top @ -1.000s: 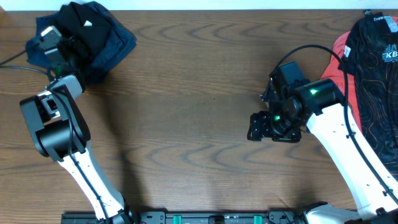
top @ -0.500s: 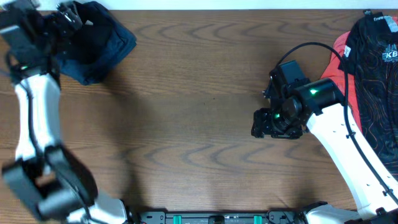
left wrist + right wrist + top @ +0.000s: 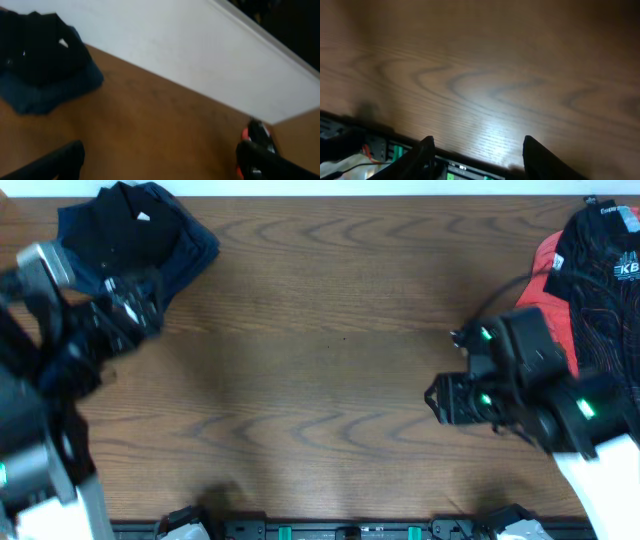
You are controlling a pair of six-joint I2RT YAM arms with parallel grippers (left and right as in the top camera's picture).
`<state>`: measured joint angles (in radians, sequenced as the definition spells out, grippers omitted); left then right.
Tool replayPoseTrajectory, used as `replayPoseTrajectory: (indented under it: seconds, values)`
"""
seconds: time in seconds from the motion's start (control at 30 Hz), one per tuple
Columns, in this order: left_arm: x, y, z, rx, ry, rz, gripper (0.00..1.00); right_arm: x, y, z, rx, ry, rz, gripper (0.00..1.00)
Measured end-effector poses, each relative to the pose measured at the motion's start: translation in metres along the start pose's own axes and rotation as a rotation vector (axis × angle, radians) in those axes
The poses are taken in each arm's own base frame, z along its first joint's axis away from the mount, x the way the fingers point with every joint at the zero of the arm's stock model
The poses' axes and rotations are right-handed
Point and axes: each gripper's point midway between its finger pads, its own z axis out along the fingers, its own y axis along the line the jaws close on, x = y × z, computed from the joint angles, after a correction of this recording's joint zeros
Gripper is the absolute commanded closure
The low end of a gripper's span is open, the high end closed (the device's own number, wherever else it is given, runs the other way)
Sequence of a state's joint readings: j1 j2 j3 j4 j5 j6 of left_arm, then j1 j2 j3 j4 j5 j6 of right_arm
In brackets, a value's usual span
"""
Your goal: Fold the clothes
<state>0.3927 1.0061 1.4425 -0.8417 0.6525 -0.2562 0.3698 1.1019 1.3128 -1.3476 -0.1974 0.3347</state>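
Note:
A plain black garment with a small white tag lies bunched on a navy garment at the table's far left corner. Both show in the left wrist view, black over navy. My left gripper is open and empty, raised above the table just in front of that pile; its fingers are wide apart. A black garment with red lines lies over a coral-pink one at the far right. My right gripper is open and empty over bare wood.
The wooden table spreads between the two piles. A white wall runs behind the table's far edge. The table's front edge and the arm-base electronics show under my right gripper.
My left arm has swung back from the far-left pile toward the front, leaving the black garment on the navy one. My right arm has risen a little.

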Motion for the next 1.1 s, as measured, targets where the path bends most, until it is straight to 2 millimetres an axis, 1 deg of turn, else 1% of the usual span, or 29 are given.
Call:
replayPoseTrajectory:
  seconds: [0.13,0.17,0.23,0.3,0.37,0.4,0.43,0.5,0.6,0.7,0.77,0.9,1.1]
  values:
    - [0.044,-0.019,-0.046,0.003,-0.003,0.025,0.02,0.014,0.009,-0.041,-0.06,-0.155,-0.064,0.44]
    - [0.054,-0.021,-0.054,0.005,-0.004,0.03,0.02,0.017,0.009,-0.05,-0.07,-0.196,-0.069,0.44]
    - [0.077,-0.025,-0.069,0.008,-0.013,0.038,0.02,0.025,0.005,-0.063,-0.076,-0.262,-0.066,0.44]
    - [0.098,-0.024,-0.078,0.008,-0.013,0.039,0.02,0.035,-0.003,-0.069,-0.073,-0.324,-0.051,0.41]
    - [0.117,-0.02,-0.082,0.007,-0.011,0.038,0.02,0.04,-0.01,-0.067,-0.072,-0.377,-0.031,0.32]
    - [0.124,-0.018,-0.082,0.007,-0.01,0.037,0.02,0.04,-0.012,-0.064,-0.072,-0.399,-0.025,0.14]
    - [0.13,-0.016,-0.082,0.007,-0.01,0.037,0.02,0.039,-0.015,-0.06,-0.069,-0.424,-0.013,0.01]
    - [0.141,-0.011,-0.081,0.005,-0.005,0.034,0.02,0.033,-0.02,-0.051,-0.059,-0.474,-0.01,0.01]
    - [0.149,-0.007,-0.078,0.002,0.005,0.026,0.02,0.021,-0.027,-0.042,-0.031,-0.532,0.001,0.01]
    - [0.152,-0.003,-0.075,-0.002,0.017,0.018,0.02,0.006,-0.031,-0.037,-0.007,-0.593,0.01,0.01]
    - [0.152,-0.003,-0.075,-0.002,0.016,0.018,0.02,-0.001,-0.033,-0.034,0.005,-0.617,0.015,0.01]
    - [0.152,-0.003,-0.075,-0.002,0.016,0.018,0.02,-0.002,-0.039,-0.026,0.038,-0.607,0.028,0.01]
    - [0.152,-0.003,-0.075,-0.002,0.016,0.018,0.02,-0.004,-0.041,-0.027,0.035,-0.618,0.078,0.01]
